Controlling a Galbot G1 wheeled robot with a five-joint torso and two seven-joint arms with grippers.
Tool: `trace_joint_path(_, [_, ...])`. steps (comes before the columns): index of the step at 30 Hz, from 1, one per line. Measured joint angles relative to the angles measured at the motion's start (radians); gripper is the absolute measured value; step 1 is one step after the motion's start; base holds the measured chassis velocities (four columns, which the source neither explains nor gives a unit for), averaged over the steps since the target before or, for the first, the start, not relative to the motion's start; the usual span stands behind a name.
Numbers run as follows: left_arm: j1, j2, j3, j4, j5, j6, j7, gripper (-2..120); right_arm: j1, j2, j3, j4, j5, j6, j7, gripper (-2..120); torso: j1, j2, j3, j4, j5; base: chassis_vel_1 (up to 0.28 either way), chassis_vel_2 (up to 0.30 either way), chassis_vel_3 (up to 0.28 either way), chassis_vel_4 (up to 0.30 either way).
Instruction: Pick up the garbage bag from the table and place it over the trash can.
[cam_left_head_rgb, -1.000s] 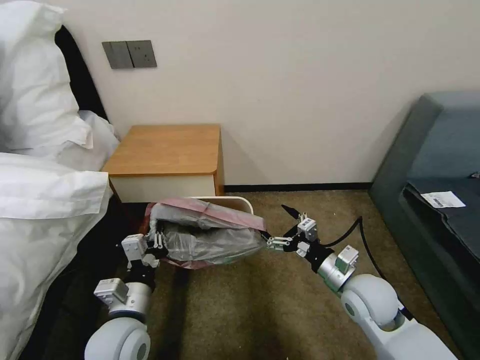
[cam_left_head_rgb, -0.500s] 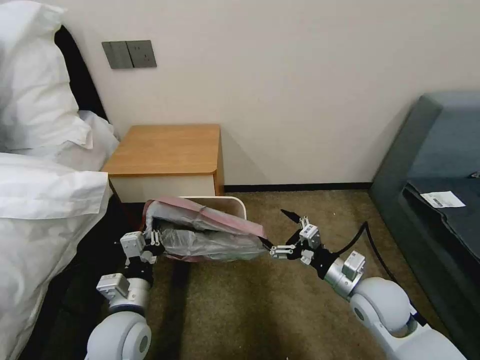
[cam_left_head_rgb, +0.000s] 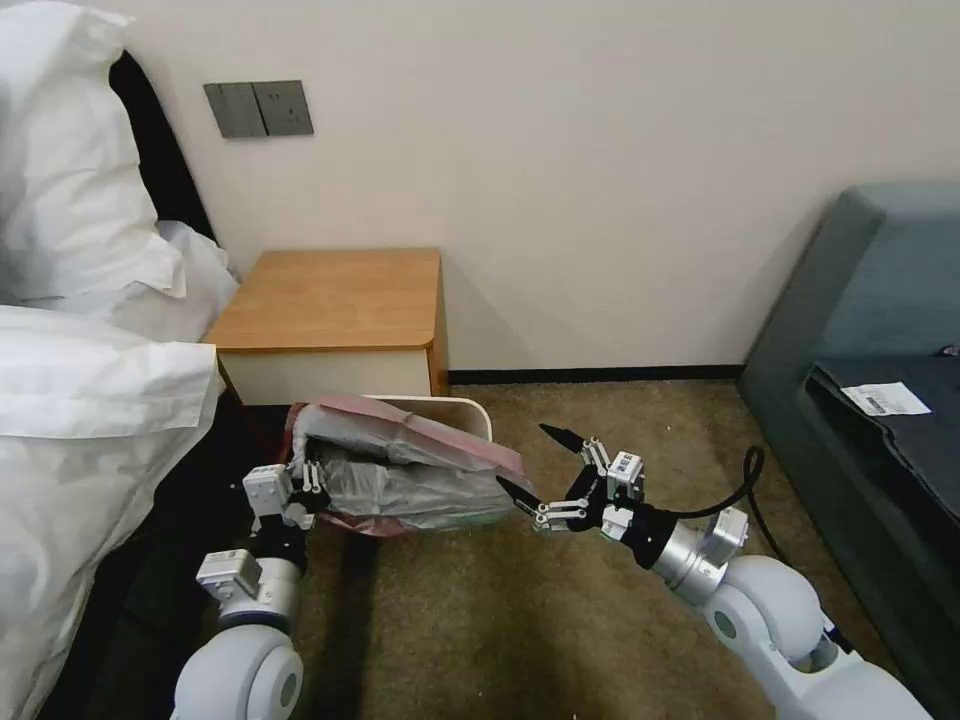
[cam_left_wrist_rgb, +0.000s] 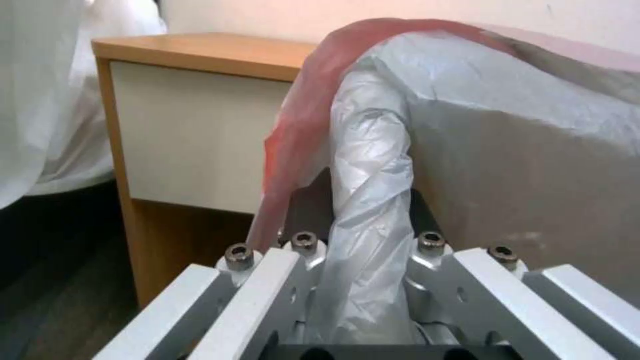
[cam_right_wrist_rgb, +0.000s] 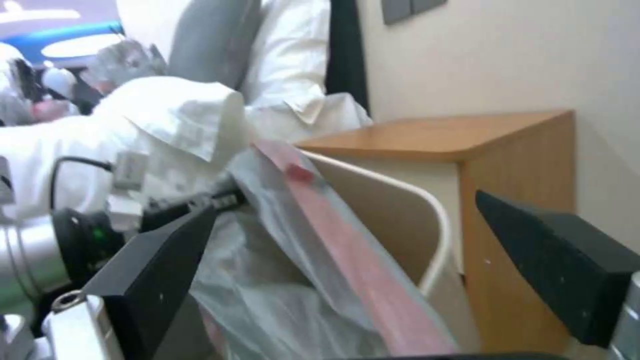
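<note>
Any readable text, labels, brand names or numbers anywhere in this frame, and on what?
No text can be read.
White paper slip on the dark sofa: dark printed marks, too small to read.
Grey wall switch plate: no lettering visible.
Garbage bag, trash can and table: no print visible.

One garbage bag (cam_left_head_rgb: 405, 470), one trash can (cam_left_head_rgb: 470, 408) and one table (cam_left_head_rgb: 335, 300) are seen. Two grippers are counted: the left gripper (cam_left_head_rgb: 310, 480) and the right gripper (cam_left_head_rgb: 540, 465). Three white pillows (cam_left_head_rgb: 80, 300) are stacked at the left, and one paper slip (cam_left_head_rgb: 885, 399) is seen at the far right.
</note>
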Motion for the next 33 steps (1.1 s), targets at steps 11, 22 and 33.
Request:
trace_joint_path(11, [-0.001,-0.019,0.015,0.000,0.053,-0.016,0.011,10,0.056,0.028,-0.139,0.025,-0.490,0.081,0.191,100,0.000,0.000,0.000,-0.0001,-0.0001,0.000,0.000,0.000,0.000])
trace_joint_path(22, [0.009,-0.027,0.016,0.000,0.061,-0.025,0.013,10,0.158,0.061,-0.250,-0.012,-0.709,0.001,0.313,95,0.000,0.000,0.000,0.0001,0.0000,0.000,0.000,0.000,0.000])
trace_joint_path(33, [0.011,-0.031,0.022,0.002,0.065,-0.025,0.015,10,0.152,0.062,-0.239,-0.015,-0.711,0.001,0.310,59,0.000,0.000,0.000,0.0000,0.0000,0.000,0.000,0.000,0.000])
